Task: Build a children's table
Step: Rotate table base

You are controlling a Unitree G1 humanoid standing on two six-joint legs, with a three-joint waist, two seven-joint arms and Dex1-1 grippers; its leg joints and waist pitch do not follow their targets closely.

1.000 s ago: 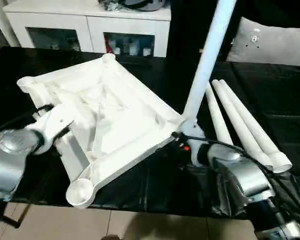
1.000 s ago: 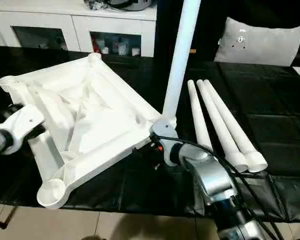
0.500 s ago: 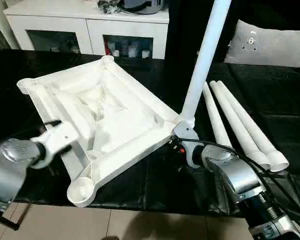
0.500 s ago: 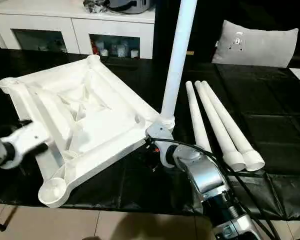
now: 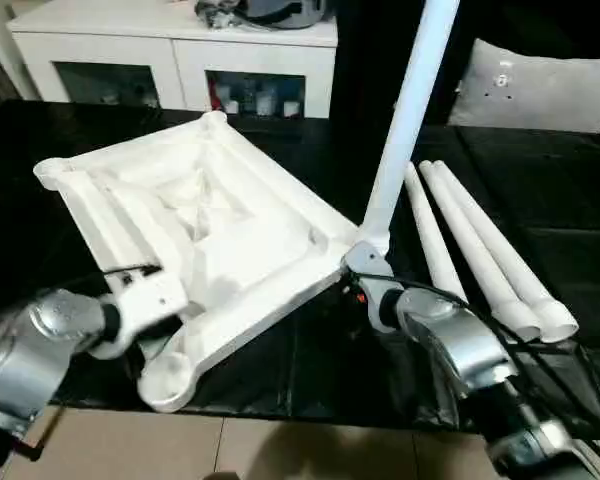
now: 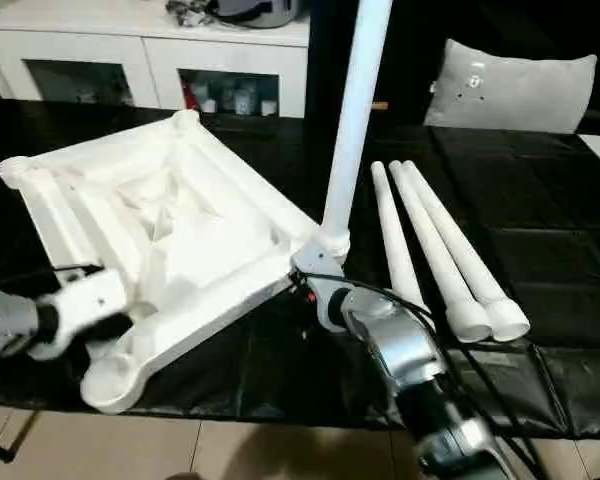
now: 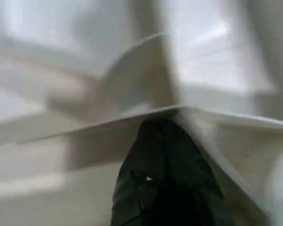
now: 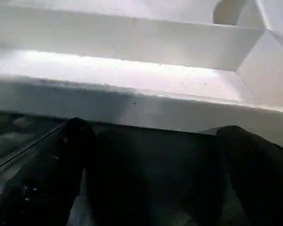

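The children's table top (image 5: 205,215) lies upside down on the black surface, its ribs and round corner sockets facing up. One white leg (image 5: 408,110) stands upright in the socket at its right corner. Three more legs (image 5: 475,245) lie side by side to the right. My left gripper (image 6: 125,322) is shut, its black fingers (image 7: 162,146) together against a rib near the top's near corner socket (image 5: 170,378). My right gripper (image 6: 302,292) is open low beside the corner with the upright leg. Its two fingers (image 8: 78,141) stand wide apart in front of the top's side wall (image 8: 132,106), holding nothing.
A white cabinet (image 5: 180,50) with shelves stands behind the black table. A grey cushion (image 5: 540,85) rests at the back right. The table's front edge (image 5: 310,410) runs just below the near corner socket, with tiled floor beyond it.
My left arm has drawn back along the underside toward the near corner socket. The right arm and the upright leg have stayed nearly still.
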